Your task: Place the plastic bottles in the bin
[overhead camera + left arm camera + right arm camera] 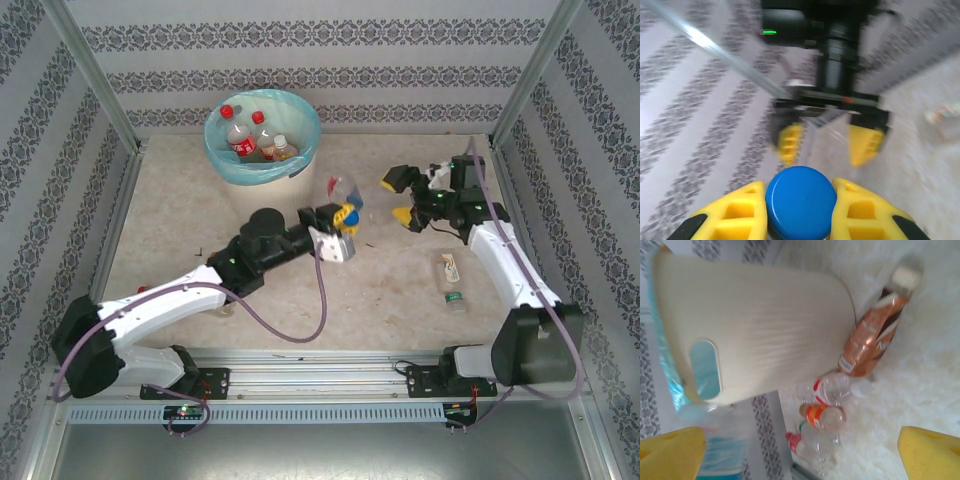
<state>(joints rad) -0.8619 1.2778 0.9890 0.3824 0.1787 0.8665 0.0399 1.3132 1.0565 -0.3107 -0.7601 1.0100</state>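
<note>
My left gripper (347, 213) is shut on a clear plastic bottle (338, 189), its yellow fingers (735, 212) pressed to both sides of the blue cap (801, 200). It hangs above mid-table, right of the bin (262, 135), a cream basket with a blue-green liner that holds three bottles (245, 142). Facing it, my right gripper (397, 198) stands wide open and holds nothing (800, 457). One bottle (452, 280) with a green cap lies on the table under the right arm. In the right wrist view several bottles (832, 389) lie past the bin (755, 330) by the wall.
An orange-brown bottle (872, 335) with a white cap lies next to the bin. Patterned walls and metal posts (95, 80) close the table in on three sides. The open right gripper (827, 145) is close ahead of my left gripper. A lilac cable (300, 320) loops over the table front.
</note>
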